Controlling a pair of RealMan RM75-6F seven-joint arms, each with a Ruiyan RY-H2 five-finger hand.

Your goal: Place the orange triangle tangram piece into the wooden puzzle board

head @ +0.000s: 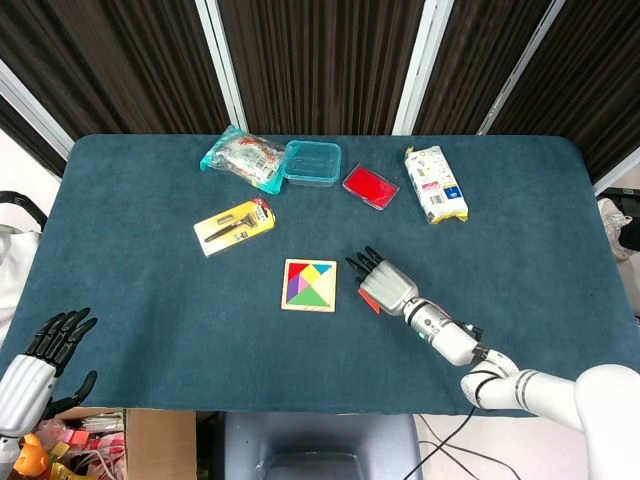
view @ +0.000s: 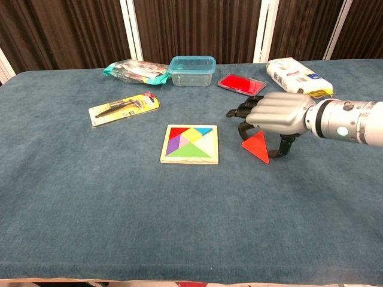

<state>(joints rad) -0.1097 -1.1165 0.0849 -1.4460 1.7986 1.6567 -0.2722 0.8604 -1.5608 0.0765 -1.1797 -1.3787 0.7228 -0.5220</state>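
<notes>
The orange triangle (view: pixel 256 148) lies flat on the blue cloth, just right of the wooden puzzle board (view: pixel 190 144), which holds several coloured pieces. My right hand (view: pixel 275 113) hovers low over the triangle, palm down. Its fingers curl down near the piece's left corner and the thumb reaches down just past its right edge, with no gap showing. From the head view the right hand (head: pixel 385 283) covers most of the triangle (head: pixel 369 301), beside the board (head: pixel 309 285). My left hand (head: pixel 45 355) hangs off the table's near left corner, fingers spread, holding nothing.
Along the far side lie a snack bag (view: pixel 134 72), a clear teal container (view: pixel 191 70), a red flat pad (view: pixel 242 84) and a white packet (view: pixel 297 76). A yellow tool pack (view: pixel 124 107) lies left of the board. A cardboard box (head: pixel 110 440) sits below the left hand.
</notes>
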